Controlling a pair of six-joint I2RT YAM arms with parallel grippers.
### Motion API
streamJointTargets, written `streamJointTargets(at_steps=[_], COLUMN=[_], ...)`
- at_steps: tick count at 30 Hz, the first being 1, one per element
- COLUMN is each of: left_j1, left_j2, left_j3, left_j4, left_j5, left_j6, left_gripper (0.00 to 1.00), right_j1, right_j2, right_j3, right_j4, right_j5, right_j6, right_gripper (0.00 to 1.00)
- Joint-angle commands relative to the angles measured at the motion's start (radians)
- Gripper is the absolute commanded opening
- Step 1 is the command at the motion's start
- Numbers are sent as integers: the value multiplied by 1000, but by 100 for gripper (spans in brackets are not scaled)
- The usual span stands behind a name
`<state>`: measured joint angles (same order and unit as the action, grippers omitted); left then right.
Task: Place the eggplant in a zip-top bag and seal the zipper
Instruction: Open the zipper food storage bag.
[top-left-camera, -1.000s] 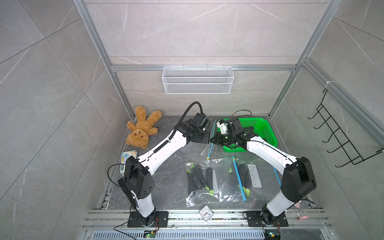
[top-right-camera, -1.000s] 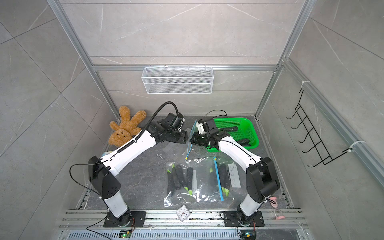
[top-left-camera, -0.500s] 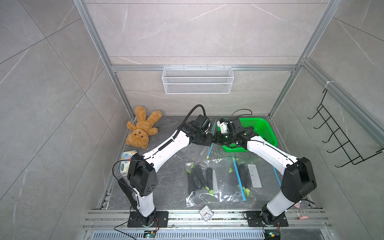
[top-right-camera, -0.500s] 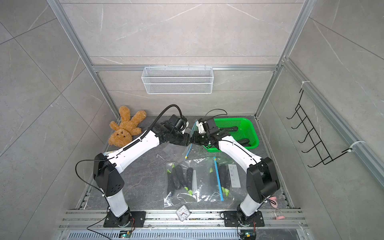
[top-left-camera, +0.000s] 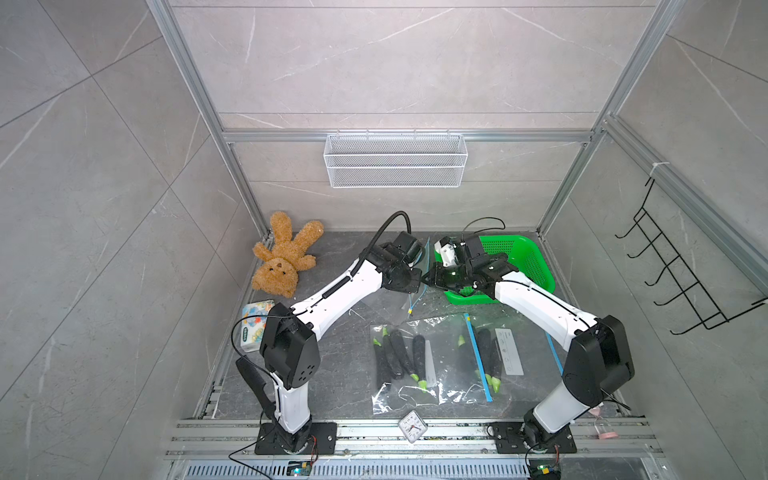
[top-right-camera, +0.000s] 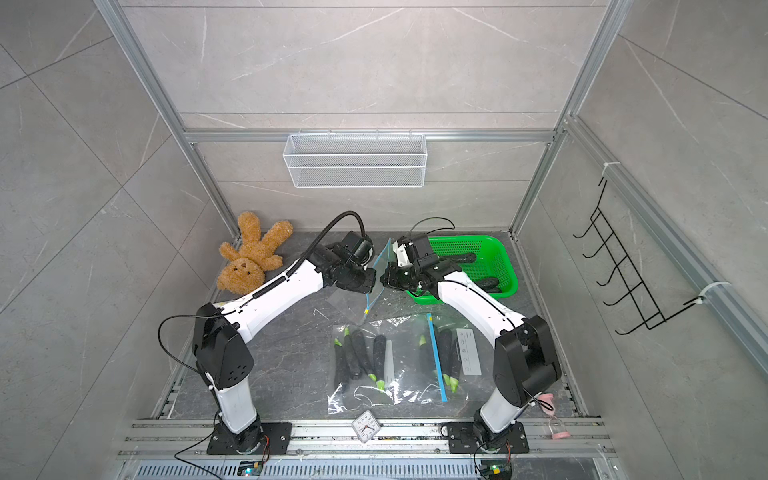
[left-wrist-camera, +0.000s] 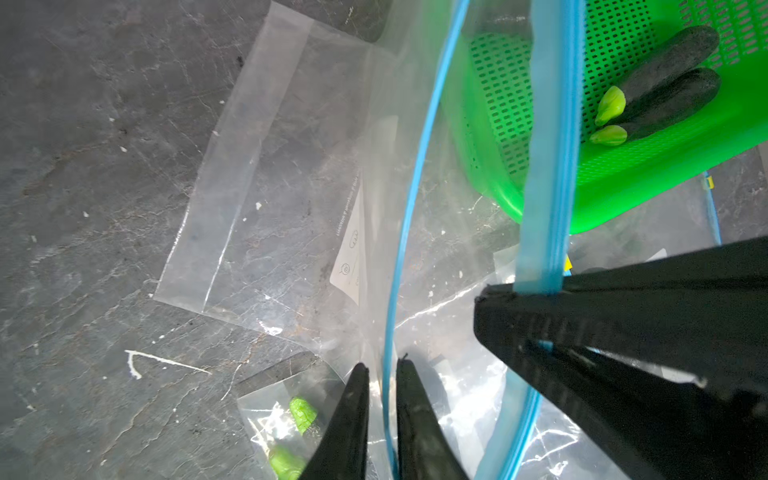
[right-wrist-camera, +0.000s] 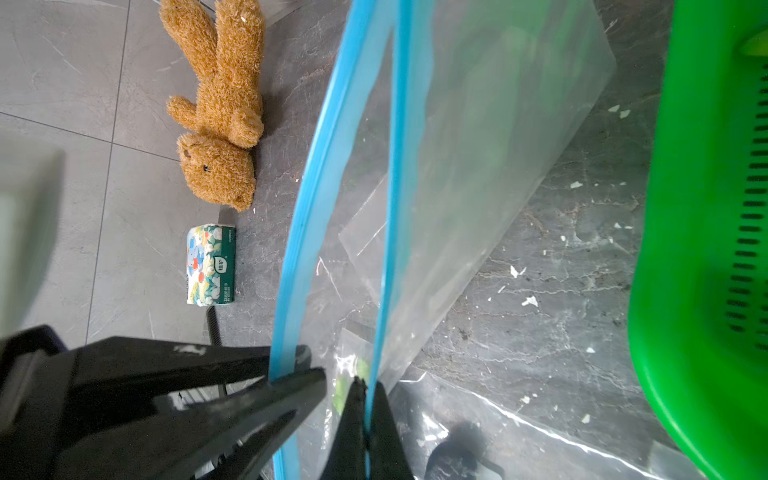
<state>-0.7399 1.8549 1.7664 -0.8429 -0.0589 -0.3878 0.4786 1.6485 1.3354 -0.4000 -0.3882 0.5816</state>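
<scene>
right gripper (right-wrist-camera: 365, 386) is clamped on one lip of the zip-top bag (right-wrist-camera: 478, 145); left gripper (left-wrist-camera: 382, 368) is closing on the opposite lip. pull lips apart evenly, without tearing. eggplant (top-right-camera: 461, 258) lies in the green basket (top-right-camera: 490, 296), right of centre in a top view.

Tissue pack (right-wrist-camera: 210, 266) print too blurry to read, bag label (left-wrist-camera: 349, 257) txt illegible, clock (top-left-camera: 412, 426) digits too small.
</scene>
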Motion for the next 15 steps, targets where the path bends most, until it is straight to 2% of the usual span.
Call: streamJointTargets(at_steps=[1, 5, 13, 15], left_j1=[0, 0, -1, 0], left_j2=[18, 34, 43, 38], left_j3=[76, 108, 138, 144], left_j4=[-41, -61, -107, -124], left_j5=[-55, -74, -117, -147], left_j6=[37, 45, 68, 71], left_gripper=[12, 0, 0, 0], right_j1=[9, 11, 11, 11], right_j2=[-25, -29, -37, -46], right_j3=[23, 24, 33, 34], right_j4=[-33, -45, -49, -49], right_j5=[17, 21, 10, 8], right_j6=[-26, -34, -41, -42], right_gripper=[0, 0, 0, 5])
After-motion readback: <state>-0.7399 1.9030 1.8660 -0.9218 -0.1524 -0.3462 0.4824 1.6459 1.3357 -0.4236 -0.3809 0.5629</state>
